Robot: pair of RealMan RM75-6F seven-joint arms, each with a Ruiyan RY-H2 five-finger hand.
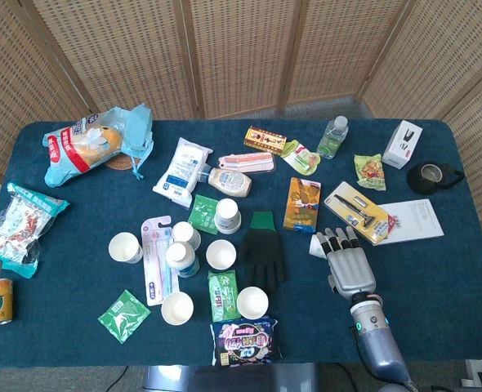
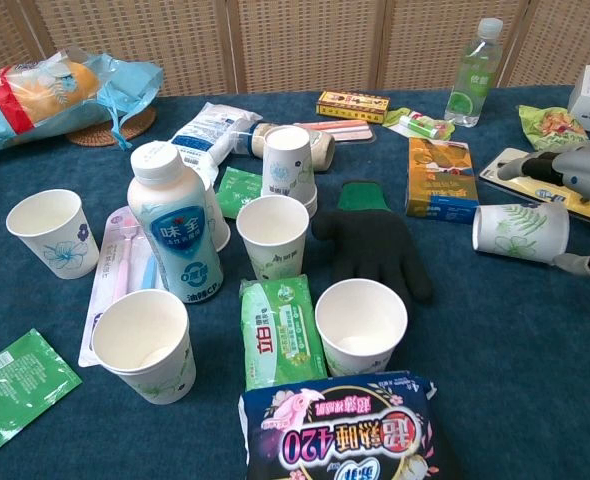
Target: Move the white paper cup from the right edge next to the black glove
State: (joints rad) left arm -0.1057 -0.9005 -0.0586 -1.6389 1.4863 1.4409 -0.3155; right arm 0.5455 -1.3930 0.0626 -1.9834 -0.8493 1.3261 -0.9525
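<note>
The white paper cup (image 2: 520, 233) with a green leaf print lies on its side on the blue table, base toward the black glove (image 2: 375, 245). In the head view only a sliver of the cup (image 1: 318, 242) shows beside the glove (image 1: 262, 249), about a hand's width to its right. My right hand (image 1: 347, 263) lies over the cup's mouth end with fingers spread. The chest view shows the right hand (image 2: 587, 168) with fingers along the cup's far side and the thumb low on the near side. I cannot tell if it grips. Only the left hand's fingertips show, at the head view's left edge.
An orange box (image 1: 301, 202) and a razor pack (image 1: 357, 211) lie just beyond the cup. Several upright paper cups (image 1: 252, 301), a white bottle (image 2: 174, 238) and green packets (image 2: 280, 330) crowd the glove's left and near sides. A white paper sheet (image 1: 412, 220) lies to the right.
</note>
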